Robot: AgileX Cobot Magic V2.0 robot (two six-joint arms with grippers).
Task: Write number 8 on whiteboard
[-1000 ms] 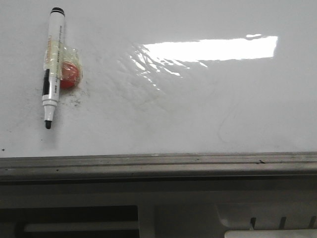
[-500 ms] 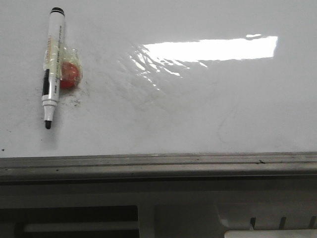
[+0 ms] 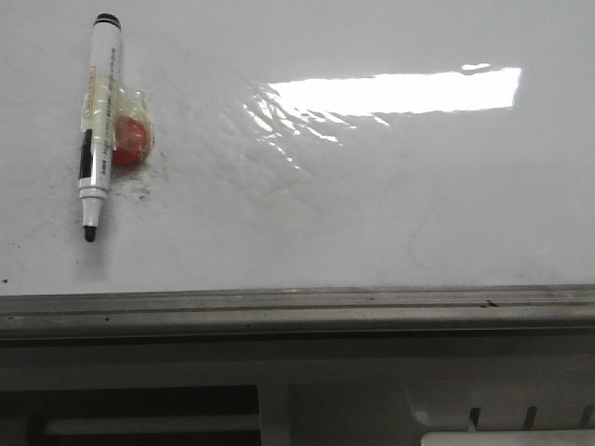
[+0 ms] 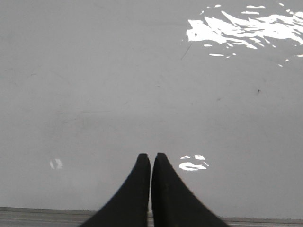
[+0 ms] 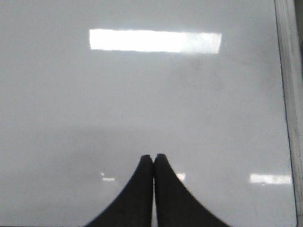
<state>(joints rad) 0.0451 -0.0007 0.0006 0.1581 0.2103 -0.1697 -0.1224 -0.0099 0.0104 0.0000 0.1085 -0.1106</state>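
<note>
The whiteboard [image 3: 372, 204] is a glossy white board with glare and faint grey smudges; its grey metal edge strip [image 3: 297, 302] runs along the near side. No number 8 shows on it. A white-and-black marker [image 3: 98, 125] lies uncapped at the far left, tip toward the near edge, with clear tape and a red piece [image 3: 130, 139] stuck to it. My left gripper [image 4: 151, 156] is shut and empty over bare board. My right gripper [image 5: 154, 157] is shut and empty over bare board near the board's edge strip [image 5: 289, 94]. Neither gripper shows in the front view.
Below the edge strip in the front view lies a dark grey frame [image 3: 297, 390] with slots. A bright light reflection [image 3: 400, 91] lies across the board's middle.
</note>
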